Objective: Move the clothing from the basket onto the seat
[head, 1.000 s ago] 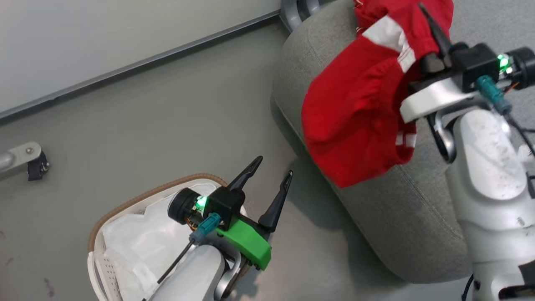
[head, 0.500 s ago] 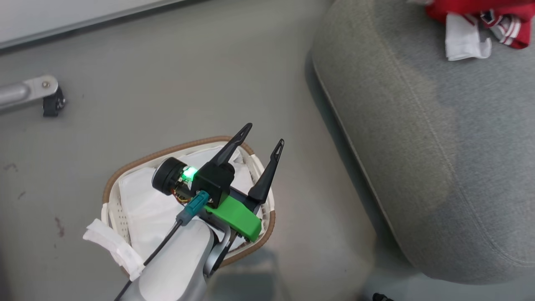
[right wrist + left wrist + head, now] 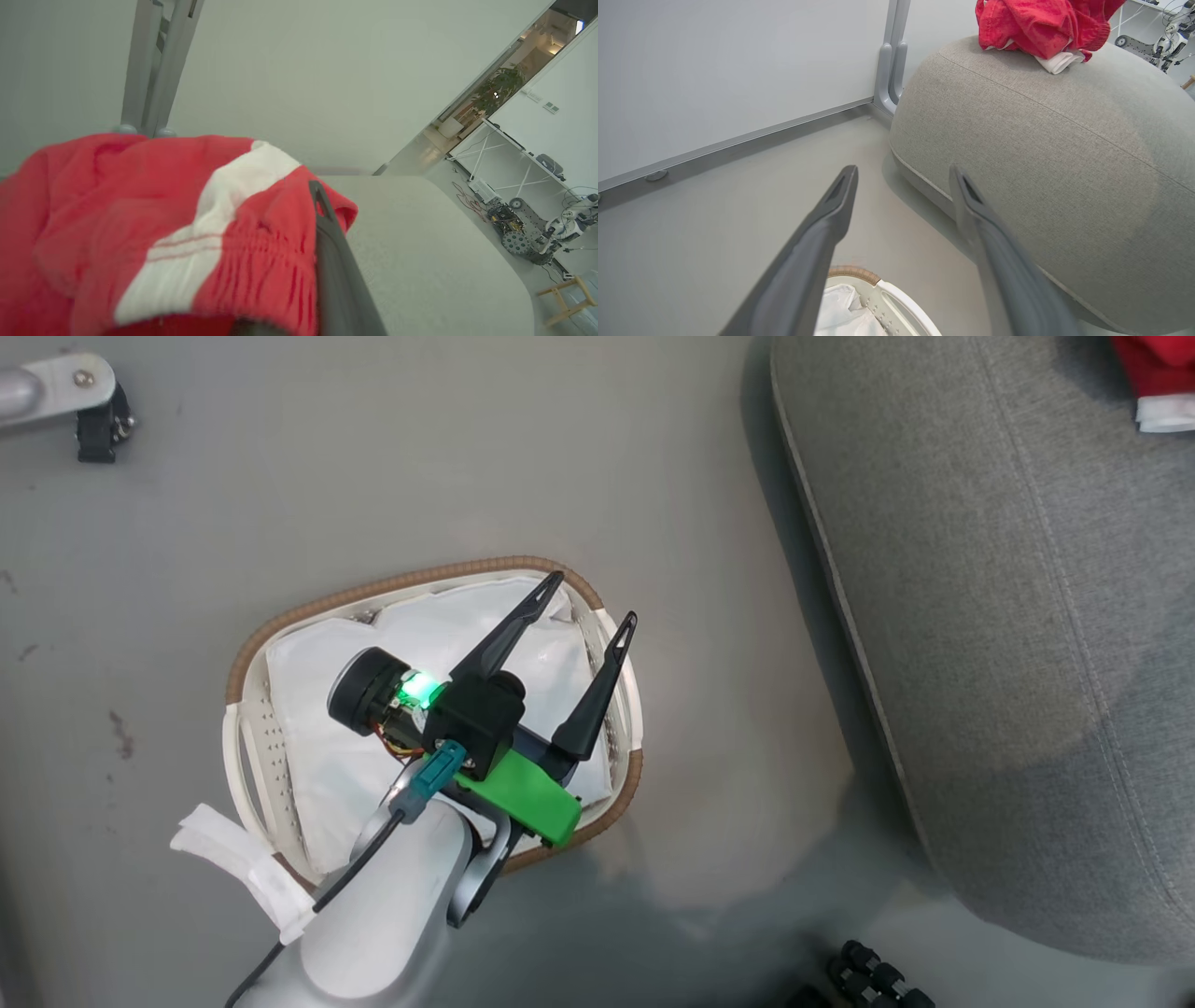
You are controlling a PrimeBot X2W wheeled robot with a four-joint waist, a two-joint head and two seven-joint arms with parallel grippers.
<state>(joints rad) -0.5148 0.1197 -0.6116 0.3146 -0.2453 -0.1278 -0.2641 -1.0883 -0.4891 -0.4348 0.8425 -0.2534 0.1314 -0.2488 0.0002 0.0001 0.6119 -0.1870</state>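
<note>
One basket (image 3: pixel 411 581), one seat (image 3: pixel 1008 616), red clothing (image 3: pixel 1036 23)

One basket (image 3: pixel 245 691), with one white liner (image 3: pixel 317 709) inside. One grey sofa (image 3: pixel 980 616). One heap of red clothing (image 3: pixel 1036 23) on the sofa, number of pieces in it impossible to tell. One more red piece (image 3: pixel 117 224) against the right gripper (image 3: pixel 317 196). Two grippers in all, the left gripper (image 3: pixel 594 596) showing two dark fingers. One metal leg (image 3: pixel 47 387) with one small wheel (image 3: pixel 93 425).
</note>
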